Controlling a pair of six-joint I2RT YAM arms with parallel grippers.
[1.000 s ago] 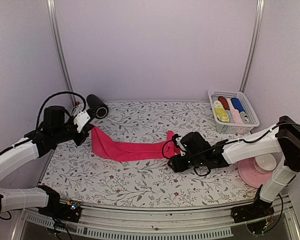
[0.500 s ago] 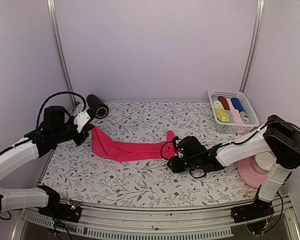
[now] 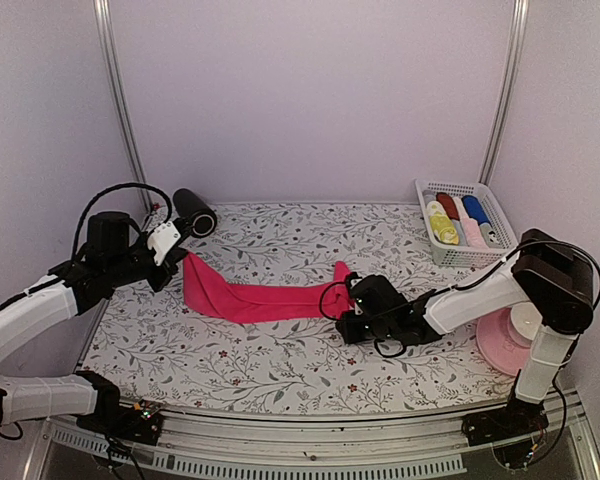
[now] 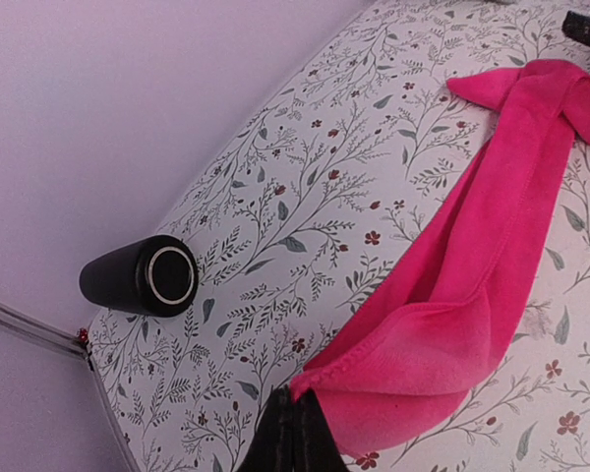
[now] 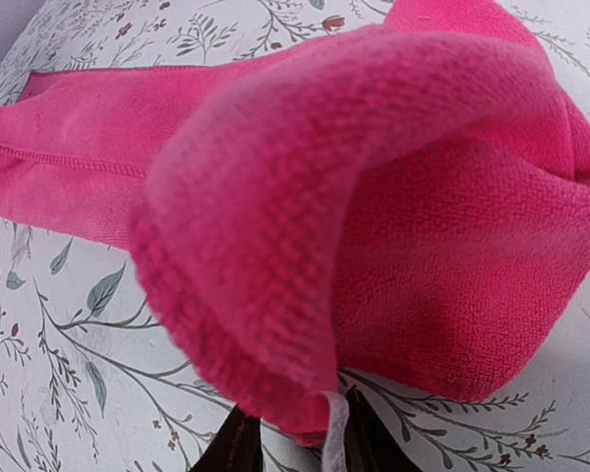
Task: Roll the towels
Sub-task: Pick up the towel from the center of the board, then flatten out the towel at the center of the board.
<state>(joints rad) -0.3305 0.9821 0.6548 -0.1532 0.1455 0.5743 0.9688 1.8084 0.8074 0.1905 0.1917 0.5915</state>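
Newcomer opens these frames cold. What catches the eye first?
The hot pink towel, pulled into a long band across the middle of the floral table, its left end pinched in the left jaws and its right end bunched in the right jaws. Next, the white basket of rolled towels at the far right corner, and the black cylinder at the far left.

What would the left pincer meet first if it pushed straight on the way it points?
The pink towel whose corner the left pincer pinches; behind that, probably the tabletop, though depth is unclear.
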